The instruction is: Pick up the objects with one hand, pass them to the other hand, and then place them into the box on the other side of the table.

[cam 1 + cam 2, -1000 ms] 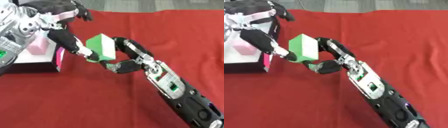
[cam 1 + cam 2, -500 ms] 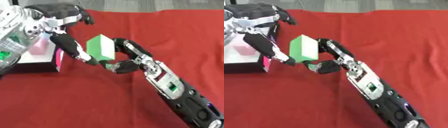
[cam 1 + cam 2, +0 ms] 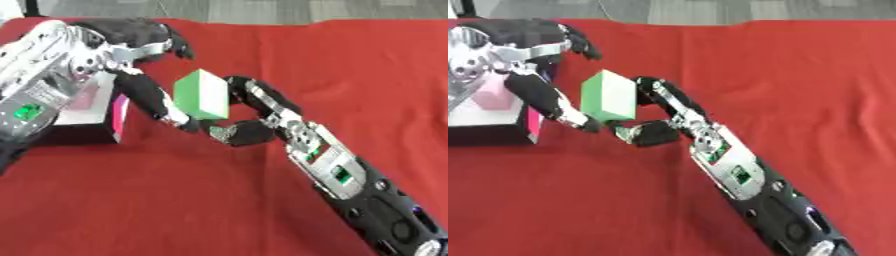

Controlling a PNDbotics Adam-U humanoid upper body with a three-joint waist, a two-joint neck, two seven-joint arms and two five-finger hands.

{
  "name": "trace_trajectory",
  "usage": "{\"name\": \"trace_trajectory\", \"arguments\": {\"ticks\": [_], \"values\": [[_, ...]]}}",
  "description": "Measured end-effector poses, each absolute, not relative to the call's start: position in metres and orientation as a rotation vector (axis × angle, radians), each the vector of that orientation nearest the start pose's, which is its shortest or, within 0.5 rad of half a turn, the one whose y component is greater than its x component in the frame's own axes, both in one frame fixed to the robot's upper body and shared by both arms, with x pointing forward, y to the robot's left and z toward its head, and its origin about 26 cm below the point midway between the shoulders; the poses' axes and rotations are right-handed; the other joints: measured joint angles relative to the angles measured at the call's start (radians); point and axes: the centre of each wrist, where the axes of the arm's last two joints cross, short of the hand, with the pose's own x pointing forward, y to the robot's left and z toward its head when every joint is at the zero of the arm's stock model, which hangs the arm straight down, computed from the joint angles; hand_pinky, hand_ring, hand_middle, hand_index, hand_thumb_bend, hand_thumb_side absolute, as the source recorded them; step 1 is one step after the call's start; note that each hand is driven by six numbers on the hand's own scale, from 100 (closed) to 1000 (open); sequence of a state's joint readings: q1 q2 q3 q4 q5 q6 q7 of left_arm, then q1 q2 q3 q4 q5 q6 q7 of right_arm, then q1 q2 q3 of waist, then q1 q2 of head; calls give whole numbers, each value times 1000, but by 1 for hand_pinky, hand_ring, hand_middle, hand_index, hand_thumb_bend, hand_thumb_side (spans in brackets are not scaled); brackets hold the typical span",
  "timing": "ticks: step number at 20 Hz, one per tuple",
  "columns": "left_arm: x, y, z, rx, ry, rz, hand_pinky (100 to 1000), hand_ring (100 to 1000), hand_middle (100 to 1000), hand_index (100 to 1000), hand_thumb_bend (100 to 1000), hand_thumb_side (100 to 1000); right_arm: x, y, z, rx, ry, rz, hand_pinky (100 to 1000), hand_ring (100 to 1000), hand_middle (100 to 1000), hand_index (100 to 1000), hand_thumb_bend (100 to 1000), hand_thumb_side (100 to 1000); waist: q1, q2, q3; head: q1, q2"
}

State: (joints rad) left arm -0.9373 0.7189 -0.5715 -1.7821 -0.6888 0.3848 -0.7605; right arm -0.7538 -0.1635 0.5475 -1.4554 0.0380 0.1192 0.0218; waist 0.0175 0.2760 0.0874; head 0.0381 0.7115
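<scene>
red cloth (image 3: 350, 65) covers the table, grey floor (image 3: 262, 9) beyond

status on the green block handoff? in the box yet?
Not yet. Done: the green block is off the red cloth, held by the right hand. In hand: the left hand reaches in beside it, mid-pass. Left: release to the left hand, then place in the box, which shows something pink inside.

Just a red cloth (image 3: 350, 70) spread over the whole table, with a few soft wrinkles in it. Past its far edge there's a strip of grey floor (image 3: 710, 10).
</scene>
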Motion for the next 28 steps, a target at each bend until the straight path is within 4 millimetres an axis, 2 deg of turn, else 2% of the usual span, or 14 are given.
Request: {"name": "trace_trajectory", "arguments": {"ticks": [6,7,8,11,21,28], "values": [[343,165,295,904,-1330,-1768,840,871,792,886,716,591,369,-66,163,171,-1931,960,824,678,459,483,100,139,0,-1,0,4,0],[344,165,294,904,-1327,-1767,840,871,792,886,713,589,368,-66,163,172,-1931,962,825,678,459,484,100,156,0,-1,0,4,0],[344,165,293,905,-1325,-1767,839,871,792,885,695,575,368,-65,163,174,-1931,966,825,678,460,484,100,211,0,-1,0,5,0],[345,164,292,911,-1321,-1768,837,870,793,884,687,568,367,-64,164,185,-1937,978,825,678,462,486,100,250,0,-1,-1,7,0],[350,162,289,927,-1308,-1773,837,871,796,884,692,570,365,-62,162,173,-1965,913,828,677,462,487,100,278,0,-1,-1,11,0],[352,162,288,941,-1312,-1765,836,870,791,879,655,551,364,-61,160,166,-1964,897,830,677,462,487,100,280,0,-1,-2,11,0]]}}
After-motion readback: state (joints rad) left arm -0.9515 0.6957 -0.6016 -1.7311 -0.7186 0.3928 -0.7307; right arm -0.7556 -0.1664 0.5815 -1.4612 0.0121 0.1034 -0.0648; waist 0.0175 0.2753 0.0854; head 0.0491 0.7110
